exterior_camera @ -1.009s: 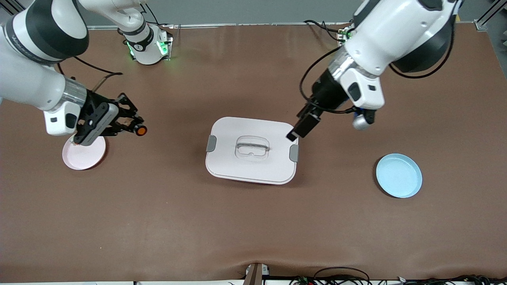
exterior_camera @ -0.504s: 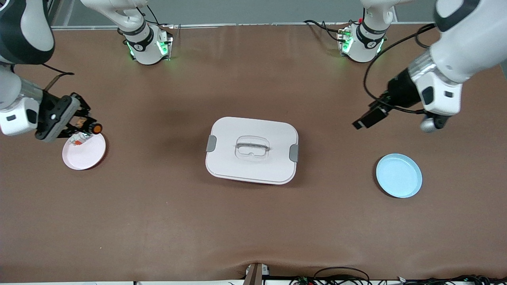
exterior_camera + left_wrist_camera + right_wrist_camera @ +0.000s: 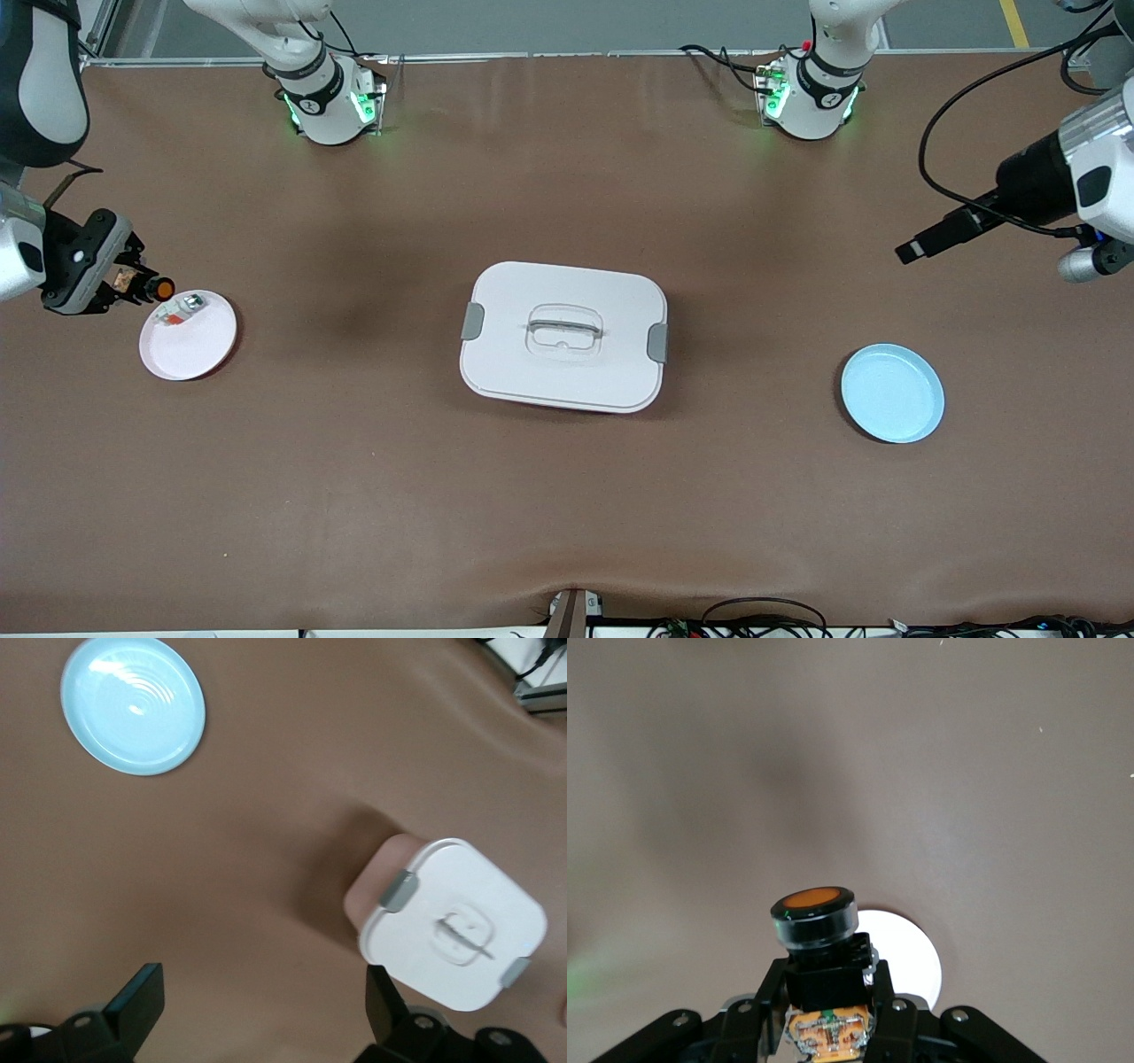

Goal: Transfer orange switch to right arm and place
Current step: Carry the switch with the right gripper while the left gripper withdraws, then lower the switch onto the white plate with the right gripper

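The orange switch [image 3: 159, 287], a small black button with a round orange cap, is held in my right gripper [image 3: 142, 285], which is shut on its black body. It hangs over the table just off the rim of the pink plate [image 3: 199, 350]. In the right wrist view the orange switch [image 3: 815, 920] stands cap-up between the fingers [image 3: 766, 997], its orange terminals showing below. My left gripper [image 3: 921, 244] is open and empty, up over the table at the left arm's end. In the left wrist view its fingertips [image 3: 142, 992] stand wide apart.
A small white-and-grey part [image 3: 177, 310] lies on the pink plate. A white lidded box [image 3: 563, 335] with grey clips sits mid-table. A blue plate [image 3: 892, 392] lies toward the left arm's end, and the left wrist view shows the blue plate [image 3: 133, 704] and the box [image 3: 461, 921].
Both arms have swung apart. The right gripper carried the switch across the pink plate toward its own end of the table. The left gripper moved from the box toward its own end.
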{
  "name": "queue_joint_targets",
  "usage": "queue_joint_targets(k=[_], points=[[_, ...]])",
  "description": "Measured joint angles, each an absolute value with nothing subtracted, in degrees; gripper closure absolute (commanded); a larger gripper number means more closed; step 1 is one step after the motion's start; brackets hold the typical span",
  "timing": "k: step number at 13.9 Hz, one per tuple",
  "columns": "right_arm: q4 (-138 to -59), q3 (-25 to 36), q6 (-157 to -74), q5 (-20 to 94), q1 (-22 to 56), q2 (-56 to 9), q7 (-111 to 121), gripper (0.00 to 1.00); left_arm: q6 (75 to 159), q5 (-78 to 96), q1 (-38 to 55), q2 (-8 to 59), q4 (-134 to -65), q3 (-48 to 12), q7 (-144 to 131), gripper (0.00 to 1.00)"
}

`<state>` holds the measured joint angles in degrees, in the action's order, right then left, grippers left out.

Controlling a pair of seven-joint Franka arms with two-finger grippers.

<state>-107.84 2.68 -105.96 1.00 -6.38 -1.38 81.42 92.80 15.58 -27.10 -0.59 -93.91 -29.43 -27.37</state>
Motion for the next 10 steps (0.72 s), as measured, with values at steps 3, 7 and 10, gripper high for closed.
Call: queue_joint_targets(k=[3, 7, 10], points=[[-110.5, 2.69, -109.91, -0.5, -8.27, -1.41, 86.1, 1.0, 92.01, 9.72, -27.1, -1.22, -93.9, -29.57, -21.39, 0.0], [-114.96, 2.66, -116.15, -2.9, -9.12, -1.44, 90.53, 1.0, 91.73, 7.4, -27.1, -2.67, -93.05, -29.4, -16.44, 0.0], [-117.87, 2.66, -121.02, -3.45, -11.44, -1.67, 94.04, 1.0, 91.72, 5.85, -26.92, -2.7, -92.4, -29.61, -15.83, 0.0]])
